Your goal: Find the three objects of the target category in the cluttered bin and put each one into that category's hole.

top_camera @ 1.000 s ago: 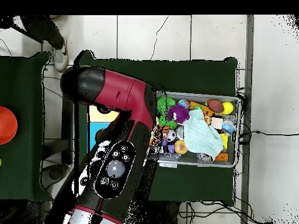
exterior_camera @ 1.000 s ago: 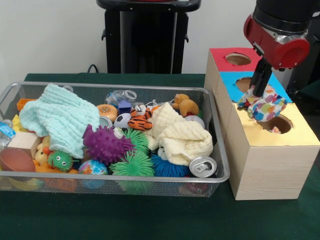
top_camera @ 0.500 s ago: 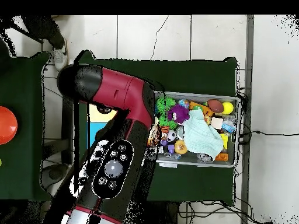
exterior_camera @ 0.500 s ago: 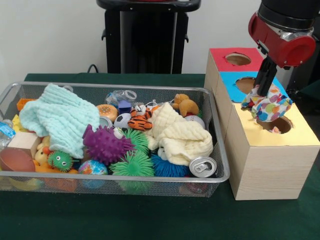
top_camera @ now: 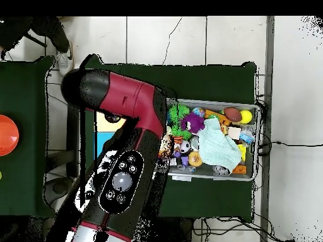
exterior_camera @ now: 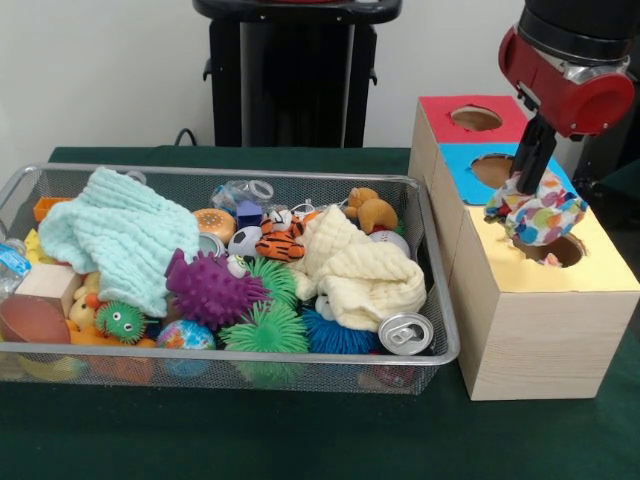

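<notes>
My gripper [exterior_camera: 528, 188] is shut on a patchwork fabric bundle [exterior_camera: 541, 216] with red, blue, yellow and white patches. It holds the bundle just above the round hole [exterior_camera: 556, 249] in the yellow top of the wooden box [exterior_camera: 530, 330]; the bundle covers the hole's far-left edge. A small pinkish scrap shows at the hole's near rim. The wire mesh bin [exterior_camera: 230, 353] stands to the left, full of clutter; no other patchwork bundle shows in it. In the overhead view my arm [top_camera: 126, 120] hides the gripper and most of the boxes; the bin [top_camera: 253, 146] shows to its right.
The blue-topped hole [exterior_camera: 490, 170] and the red-topped hole [exterior_camera: 476, 118] lie behind the yellow top. The bin holds a mint cloth [exterior_camera: 115, 235], a cream cloth [exterior_camera: 360, 270], spiky balls [exterior_camera: 210, 288], a can [exterior_camera: 405, 333] and a tiger toy [exterior_camera: 280, 243].
My gripper has carried the bundle a little to the right and farther over the yellow-topped hole. The things in the bin have not moved.
</notes>
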Available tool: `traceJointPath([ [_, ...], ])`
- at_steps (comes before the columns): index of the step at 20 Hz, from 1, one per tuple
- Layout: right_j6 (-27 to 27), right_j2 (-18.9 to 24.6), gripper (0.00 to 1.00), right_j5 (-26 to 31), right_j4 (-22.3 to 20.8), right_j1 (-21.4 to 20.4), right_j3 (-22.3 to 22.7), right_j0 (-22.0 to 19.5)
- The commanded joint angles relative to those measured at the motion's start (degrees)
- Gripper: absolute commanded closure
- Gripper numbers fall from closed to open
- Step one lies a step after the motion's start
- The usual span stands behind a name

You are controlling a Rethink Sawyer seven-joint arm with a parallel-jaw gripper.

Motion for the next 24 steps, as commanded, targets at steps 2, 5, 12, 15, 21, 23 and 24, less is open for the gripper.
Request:
traceJointPath([
  [2,17.61,3.30,1.00,2.94,1.73,2.76,1.01,-0.66],
  [5,17.81,3.23,1.00,2.93,1.77,2.78,0.99,-0.52],
  [12,18.03,3.07,1.00,3.65,1.73,2.94,0.22,-0.34],
  [15,17.59,3.32,1.00,3.29,1.85,2.42,0.95,-0.23],
  [21,18.13,3.21,1.00,2.61,2.05,2.03,2.00,0.49],
  [23,18.46,3.09,1.00,2.68,2.11,1.95,2.06,0.69],
  [24,18.71,2.98,1.00,2.69,2.13,1.91,2.14,0.86],
])
